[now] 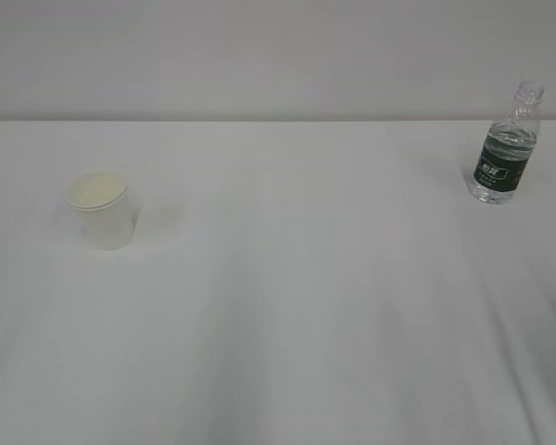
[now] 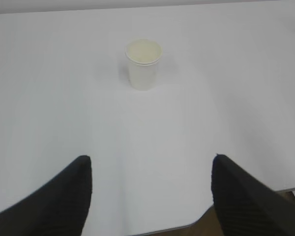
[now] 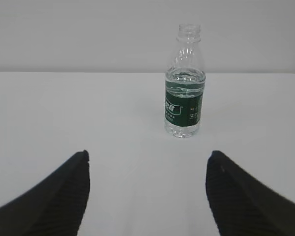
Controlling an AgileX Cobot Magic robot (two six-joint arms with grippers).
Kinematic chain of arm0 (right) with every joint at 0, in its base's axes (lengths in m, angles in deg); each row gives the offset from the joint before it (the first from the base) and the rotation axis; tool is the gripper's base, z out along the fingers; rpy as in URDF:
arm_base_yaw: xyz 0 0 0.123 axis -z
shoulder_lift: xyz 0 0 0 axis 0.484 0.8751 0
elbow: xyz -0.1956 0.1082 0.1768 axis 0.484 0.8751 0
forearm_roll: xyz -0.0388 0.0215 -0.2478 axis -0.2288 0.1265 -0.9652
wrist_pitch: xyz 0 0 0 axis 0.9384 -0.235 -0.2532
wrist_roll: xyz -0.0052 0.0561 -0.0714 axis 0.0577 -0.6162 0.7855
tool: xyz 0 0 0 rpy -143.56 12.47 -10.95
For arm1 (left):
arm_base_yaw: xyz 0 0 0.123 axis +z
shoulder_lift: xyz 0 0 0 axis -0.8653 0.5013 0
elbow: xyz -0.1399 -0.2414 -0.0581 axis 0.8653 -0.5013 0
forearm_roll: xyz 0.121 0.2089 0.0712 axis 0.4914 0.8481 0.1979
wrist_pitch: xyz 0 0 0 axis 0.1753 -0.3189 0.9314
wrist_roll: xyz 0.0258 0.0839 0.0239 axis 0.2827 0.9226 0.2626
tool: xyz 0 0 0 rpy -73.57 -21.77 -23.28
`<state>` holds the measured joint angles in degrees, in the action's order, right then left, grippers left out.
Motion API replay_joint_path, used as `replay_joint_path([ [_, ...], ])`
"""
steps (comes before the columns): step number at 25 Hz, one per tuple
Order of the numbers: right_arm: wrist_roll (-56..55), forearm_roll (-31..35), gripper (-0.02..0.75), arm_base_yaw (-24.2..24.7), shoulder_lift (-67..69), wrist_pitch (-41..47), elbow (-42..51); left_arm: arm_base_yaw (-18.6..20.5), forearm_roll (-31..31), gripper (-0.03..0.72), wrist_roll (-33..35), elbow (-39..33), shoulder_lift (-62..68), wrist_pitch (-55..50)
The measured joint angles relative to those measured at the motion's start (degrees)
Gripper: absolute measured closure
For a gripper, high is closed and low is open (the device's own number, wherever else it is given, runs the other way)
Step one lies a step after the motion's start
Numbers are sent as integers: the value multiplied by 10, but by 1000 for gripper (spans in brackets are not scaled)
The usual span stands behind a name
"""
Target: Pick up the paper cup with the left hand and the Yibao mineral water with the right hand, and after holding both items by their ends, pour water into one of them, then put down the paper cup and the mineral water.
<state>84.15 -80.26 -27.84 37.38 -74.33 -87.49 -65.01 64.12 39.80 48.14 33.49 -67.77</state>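
We count one paper cup, one Yibao mineral water bottle, on one white table.

An uncapped water bottle stands upright on the white table near its far edge, beyond the right gripper's spread jaws

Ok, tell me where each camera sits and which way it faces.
Exterior: raised in front, slanting down over the table; paper cup left, Yibao mineral water right; only a sliver of the right tool visible at the right edge.
Left wrist: behind the open left tool, facing the cup.
Right wrist: low behind the open right tool, facing the uncapped bottle.
Shared: exterior shows both targets.
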Motion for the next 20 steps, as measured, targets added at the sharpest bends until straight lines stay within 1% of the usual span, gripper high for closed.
replay_joint_path([
  [5,-8,0,181,0,72,-57,0,0,0,151,0,0,0,-12],
  [14,-10,-1,181,0,168,-214,15,0,0,151,1,0,0,-17],
  [20,-5,3,181,0,199,-224,25,0,0,151,1,0,0,-17],
])
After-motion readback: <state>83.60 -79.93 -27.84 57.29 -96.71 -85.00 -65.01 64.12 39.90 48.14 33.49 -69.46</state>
